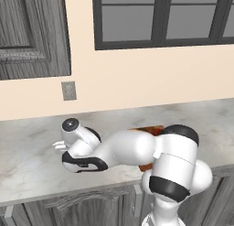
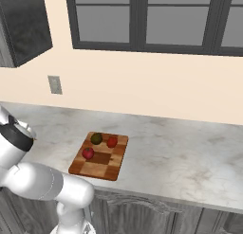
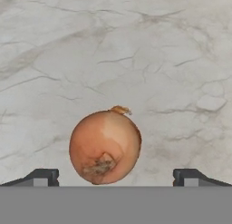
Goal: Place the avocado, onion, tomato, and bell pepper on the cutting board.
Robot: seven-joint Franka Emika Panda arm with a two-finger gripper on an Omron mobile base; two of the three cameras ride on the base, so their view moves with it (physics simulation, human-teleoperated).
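I have the onion [image 3: 105, 146] low in the middle of my hand view, a smooth orange-tan ball with a dry tuft at its 12 o'clock and a rough brown patch near its 6 o'clock. It lies on the grey-veined marble bench [image 3: 136, 60], and the jaws stand wide open, one dark fingertip [image 3: 43, 177] out at the onion's 8 o'clock and the other at its 4 o'clock, both clear of its skin. The gripper [image 3: 115, 177] sits right over it, with the onion between the tips.

From the right base view I see the cutting board [image 2: 111, 167], checkered wood, lying flat on the bench near its front edge. On it sits the avocado [image 2: 97, 138], dark olive, at the board's far left corner. A red fruit [image 2: 112, 142] lies just beside the avocado at its 3 o'clock, and a second red fruit [image 2: 88, 153] lies at the avocado's 7 o'clock; which is the tomato and which the pepper I cannot tell.

In the left base view the arm folds low over the bench, hiding most of the board. A wall outlet [image 1: 69, 90] sits on the cream wall above, and dark-framed windows [image 2: 152, 20] run along the top.
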